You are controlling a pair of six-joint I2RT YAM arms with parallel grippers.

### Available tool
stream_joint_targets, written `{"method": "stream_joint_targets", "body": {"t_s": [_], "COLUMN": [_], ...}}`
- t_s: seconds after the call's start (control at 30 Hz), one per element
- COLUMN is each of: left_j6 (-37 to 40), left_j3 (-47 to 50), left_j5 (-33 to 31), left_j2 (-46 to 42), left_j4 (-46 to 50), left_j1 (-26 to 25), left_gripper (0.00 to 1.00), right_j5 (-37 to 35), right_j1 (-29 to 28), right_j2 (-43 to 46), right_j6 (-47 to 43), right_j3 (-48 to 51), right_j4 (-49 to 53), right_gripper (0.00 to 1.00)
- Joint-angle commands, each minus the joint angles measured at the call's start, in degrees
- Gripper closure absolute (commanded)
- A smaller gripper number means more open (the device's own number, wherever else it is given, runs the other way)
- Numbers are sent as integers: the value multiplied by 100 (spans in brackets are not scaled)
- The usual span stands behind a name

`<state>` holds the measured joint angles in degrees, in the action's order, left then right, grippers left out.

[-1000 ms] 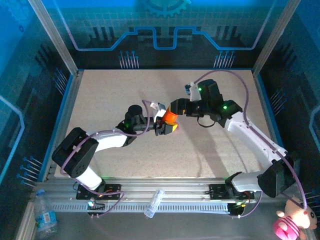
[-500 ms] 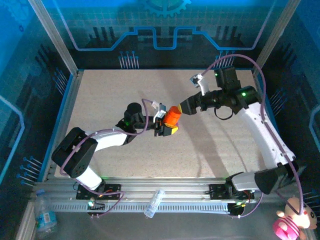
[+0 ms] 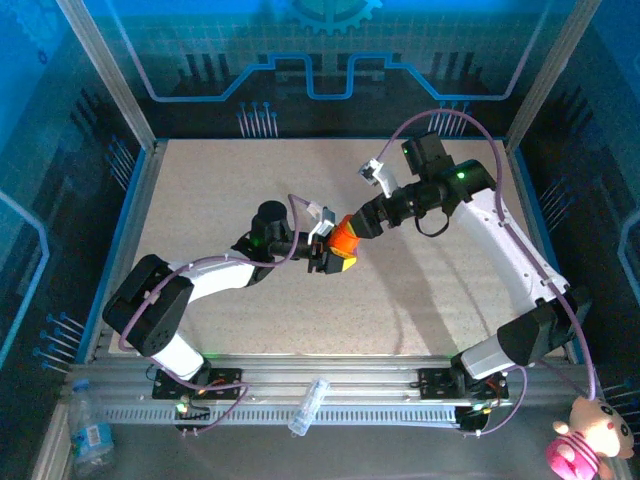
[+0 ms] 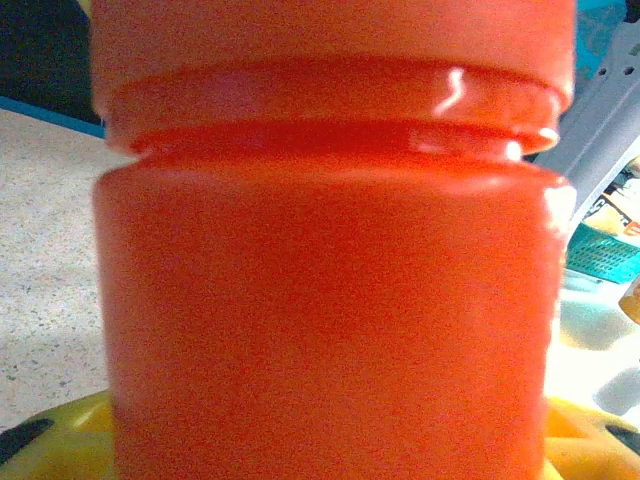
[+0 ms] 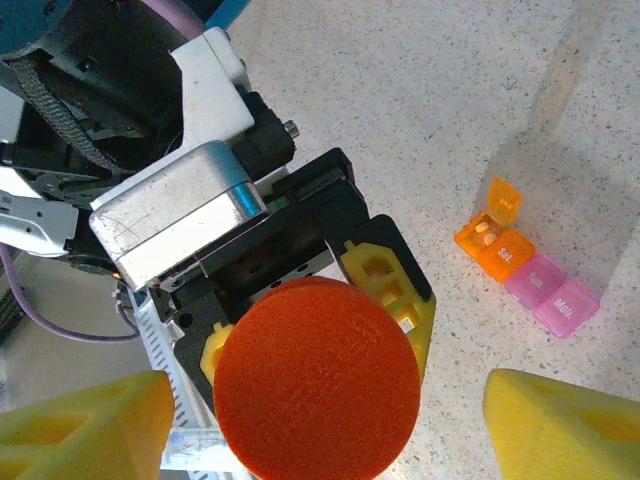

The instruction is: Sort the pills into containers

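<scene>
**A:** Where were the containers, and what were they made of?

**B:** The containers (image 5: 525, 268) lay flat on the table (image 5: 500, 90), off to the right of the bottle in the right wrist view and well apart from it. They were a short strip of joined square boxes in translucent plastic, orange at one end and pink at the other. The end orange box had its lid hinged up, with small pale pills (image 5: 483, 232) inside. The other lids were down, and their tiny lettering showed shortened day names.

**A:** And the bottle?

**B:** The orange bottle (image 3: 343, 238) was a smooth, glossy cylinder with a ridge below a round, faintly grainy cap (image 5: 317, 378). Its plastic was opaque, so I could not tell its contents. The left gripper (image 3: 335, 256) was clamped on the bottle's body, blocky yellow pads (image 5: 392, 290) pressed to its sides.

**A:** The other arm?

**B:** The right gripper (image 5: 320, 425) hung just beside the cap. Its 2 wedge-shaped yellow fingertips (image 5: 90, 430) were spread wide, 1 on either side, and gripped nothing.

**A:** The surroundings?

**B:** The table was matte speckled beige with a blue rim. The walls were blue-lit panels with circuit-like lines, and an aluminium rail (image 3: 320, 385) ran along the near edge.
</scene>
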<state>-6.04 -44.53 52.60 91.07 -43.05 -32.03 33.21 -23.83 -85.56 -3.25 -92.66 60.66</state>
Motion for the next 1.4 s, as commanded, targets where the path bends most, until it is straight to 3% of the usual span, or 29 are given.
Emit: {"method": "stream_joint_targets", "body": {"t_s": [0.0, 0.23, 0.43, 0.57, 0.87, 1.03, 1.2, 1.37], "left_j6": [99, 78, 81, 129, 475, 1146, 1724, 1747], "left_j3": [-170, -179, -180, -162, 274, 554, 736, 889], "left_j5": [211, 216, 197, 27, -1424, -2315, -2943, -3172], "left_j2": [-199, -199, -212, -238, -461, -633, -763, -772], "left_j4": [-8, -21, -20, -53, -954, -1209, -1272, -1593], "left_j1": [44, 43, 40, 42, -15, -271, -504, -534], "left_gripper": [100, 100, 100, 100, 100, 100, 100, 100], "right_j5": [26, 23, 84, 67, -621, -672, -643, -632], "right_j1": [-60, -102, -121, -178, -333, -466, -565, -570], "right_j2": [-104, -244, -286, -239, -222, -468, -726, -829], "right_j6": [-25, 15, 61, 218, 2142, 3075, 3476, 3672], "right_j3": [46, 44, 136, 355, 1530, 1971, 2067, 2018], "right_j4": [53, 16, -55, -200, -1597, -2438, -2863, -3034], "right_gripper": [21, 27, 48, 53, 55, 55, 55, 55]}}
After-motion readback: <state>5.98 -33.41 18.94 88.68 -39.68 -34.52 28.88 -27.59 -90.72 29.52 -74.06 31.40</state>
